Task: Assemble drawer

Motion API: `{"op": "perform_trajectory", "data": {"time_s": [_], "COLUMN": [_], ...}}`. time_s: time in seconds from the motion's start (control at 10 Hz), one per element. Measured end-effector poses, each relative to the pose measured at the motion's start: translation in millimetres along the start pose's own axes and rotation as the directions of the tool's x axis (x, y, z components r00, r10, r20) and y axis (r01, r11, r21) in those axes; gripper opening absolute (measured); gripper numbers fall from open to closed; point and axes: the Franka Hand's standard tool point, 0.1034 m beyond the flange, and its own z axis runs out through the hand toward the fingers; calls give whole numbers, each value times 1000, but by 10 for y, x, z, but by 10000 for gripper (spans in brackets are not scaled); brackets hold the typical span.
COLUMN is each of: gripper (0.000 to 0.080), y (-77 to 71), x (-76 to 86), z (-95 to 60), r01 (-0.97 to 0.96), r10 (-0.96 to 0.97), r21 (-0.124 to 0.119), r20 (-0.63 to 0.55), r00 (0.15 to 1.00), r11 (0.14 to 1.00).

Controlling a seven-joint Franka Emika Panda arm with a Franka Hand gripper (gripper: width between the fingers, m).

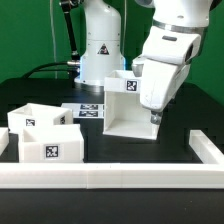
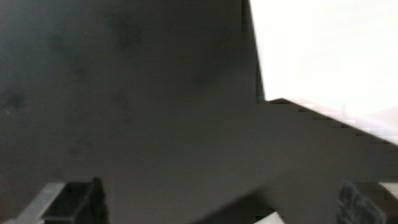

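Note:
The drawer's large white open housing (image 1: 124, 106) stands on the black table at centre. In the wrist view it is a blurred white face (image 2: 331, 50). Two smaller white open-top trays with square tags stand at the exterior view's left, one behind (image 1: 35, 119) and one in front (image 1: 50, 146). My gripper (image 1: 155, 117) hangs at the housing's right side, close to its right wall and near the table. In the wrist view the gripper (image 2: 217, 205) is open, with its dark fingers (image 2: 71, 202) far apart and only dark table between them.
The marker board (image 1: 88, 110) lies flat on the table between the trays and the housing. A long white border wall (image 1: 110, 179) runs along the front and turns back at the exterior view's right (image 1: 205, 148). The robot's base (image 1: 100, 45) stands behind.

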Motion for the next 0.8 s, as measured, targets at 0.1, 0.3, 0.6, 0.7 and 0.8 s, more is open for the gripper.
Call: {"op": "perform_trajectory", "data": {"time_s": [0.1, 0.3, 0.6, 0.7, 0.8], "gripper": [650, 650, 650, 650, 650], "y": [0, 0, 2, -23, -57], "x": [1, 1, -23, -30, -32], "z": [0, 1, -129, -247, -379], "r01": [1, 0, -15, -46, -73], "r10": [-1, 0, 15, 46, 73], "r21": [0, 0, -9, -13, -20], "r20": [0, 0, 1, 8, 12], "r00": [1000, 1000, 1000, 999, 997], "r11": [1000, 1000, 1000, 999, 997]}}
